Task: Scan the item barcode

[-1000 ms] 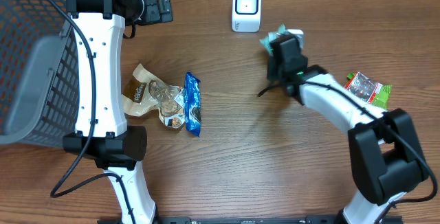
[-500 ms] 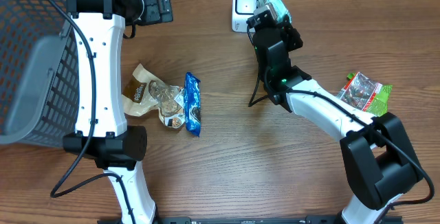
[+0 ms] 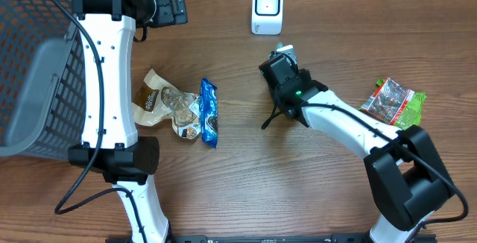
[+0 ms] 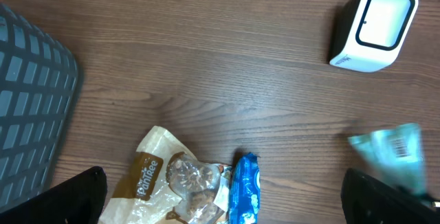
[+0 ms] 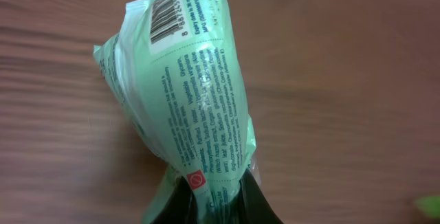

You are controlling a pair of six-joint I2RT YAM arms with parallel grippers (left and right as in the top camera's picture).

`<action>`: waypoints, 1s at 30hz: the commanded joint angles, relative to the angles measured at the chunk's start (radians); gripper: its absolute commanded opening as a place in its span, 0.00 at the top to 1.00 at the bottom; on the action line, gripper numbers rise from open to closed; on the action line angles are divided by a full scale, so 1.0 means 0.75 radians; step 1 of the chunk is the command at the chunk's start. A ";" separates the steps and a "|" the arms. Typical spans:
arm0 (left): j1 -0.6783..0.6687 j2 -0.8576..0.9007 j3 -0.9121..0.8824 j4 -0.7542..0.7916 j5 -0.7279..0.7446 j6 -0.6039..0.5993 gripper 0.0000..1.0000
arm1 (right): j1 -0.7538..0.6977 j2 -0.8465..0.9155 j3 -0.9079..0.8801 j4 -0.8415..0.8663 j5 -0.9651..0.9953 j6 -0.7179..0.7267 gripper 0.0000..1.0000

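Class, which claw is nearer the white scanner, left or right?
Right. The right claw, shut on the green packet, sits in front of the scanner; the left claw, open, is farther off beside it.

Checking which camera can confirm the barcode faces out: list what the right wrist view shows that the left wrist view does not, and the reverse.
Only the right wrist: the green packet's small print, sharp, and the right end effector shut on its lower end. Only the left wrist: the white scanner, the grey basket, a tan snack bag and a blue packet side by side. Both: the green packet with its barcode, blurred in the left wrist view, and the wooden table.
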 commanded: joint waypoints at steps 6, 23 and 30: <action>-0.001 0.000 0.014 -0.002 -0.008 0.002 0.00 | -0.321 -0.048 0.038 0.126 -1.511 0.695 0.96; -0.002 0.000 0.014 -0.002 -0.008 0.002 0.00 | -0.510 -0.050 0.040 0.066 -1.852 0.693 0.14; -0.001 0.000 0.014 -0.003 -0.008 0.002 0.00 | -0.417 -0.050 0.183 -0.285 -1.234 0.424 0.17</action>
